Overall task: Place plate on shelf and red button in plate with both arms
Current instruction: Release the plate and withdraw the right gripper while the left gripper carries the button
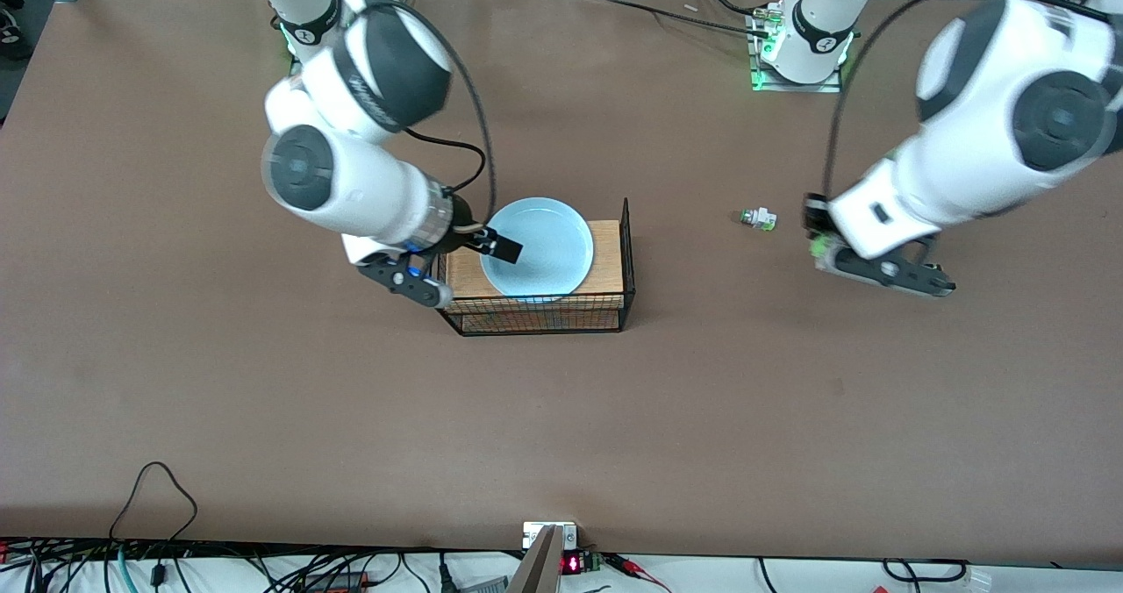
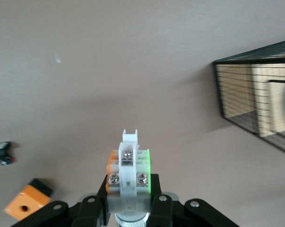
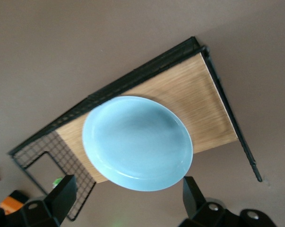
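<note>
Starting at the right arm's end of the table (image 1: 561,417), a wide stretch of brown surface runs from that short edge to the wire basket (image 1: 540,317), which stands about halfway between the two long edges. The right arm reaches down from its base at the edge where the robots stand and bends at the elbow. Its wrist is level with the basket's end. The right gripper (image 3: 129,184) hangs over that end with its fingers spread wide, holding nothing. The plate (image 1: 538,246) lies flat on the wooden board (image 1: 607,260) across the top of the basket, its rim overhanging the board's long edge on the robots' side.

Between the basket and the long edge nearest the front camera, the table is open brown surface. Toward the left arm's end, a small white-and-green part (image 1: 756,218) lies alone, well apart from the basket.

Next, the left arm curves in from its base with the forearm sloping down. The left gripper (image 2: 130,196) is over the table near that part, clamped on a button (image 2: 129,165), a white block with orange and green sides. Its cap end is hidden in the jaws. Near it, the left wrist view shows an orange block (image 2: 26,201) and a small dark piece (image 2: 3,153).
</note>
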`<state>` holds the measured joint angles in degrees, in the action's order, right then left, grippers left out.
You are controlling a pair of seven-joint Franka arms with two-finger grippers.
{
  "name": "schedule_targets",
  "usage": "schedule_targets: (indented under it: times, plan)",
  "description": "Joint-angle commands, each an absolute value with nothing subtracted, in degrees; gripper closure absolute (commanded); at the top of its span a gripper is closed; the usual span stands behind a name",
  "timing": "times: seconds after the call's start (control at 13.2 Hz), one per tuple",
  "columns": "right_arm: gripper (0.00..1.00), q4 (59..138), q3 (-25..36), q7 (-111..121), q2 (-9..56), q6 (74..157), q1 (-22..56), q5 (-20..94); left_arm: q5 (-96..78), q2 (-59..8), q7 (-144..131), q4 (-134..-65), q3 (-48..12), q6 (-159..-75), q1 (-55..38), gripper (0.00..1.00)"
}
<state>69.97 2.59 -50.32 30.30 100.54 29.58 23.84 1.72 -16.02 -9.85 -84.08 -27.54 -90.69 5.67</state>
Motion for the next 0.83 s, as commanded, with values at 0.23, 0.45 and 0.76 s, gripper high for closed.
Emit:
schedule_targets:
  times: [0.23, 0.45, 0.76]
  plan:
    - [0.0, 68.73, 2.37, -40.46, 26.72, 91.96, 22.69, 25.05, 1.67, -18.62, -32.31, -81.83, -40.69, -91.31, 3.8, 1.0]
    - [0.0, 68.73, 2.29, -29.57, 23.74, 85.27, 15.23, 23.65, 1.85, -22.14, -38.47, -81.83, -40.61, -96.66, -1.04, 1.0]
    - [0.01, 68.64, 2.37, -13.58, 22.42, 79.11, 10.64, 12.87, 2.55, -26.53, -41.04, -81.83, -40.08, -103.95, -6.75, 1.0]
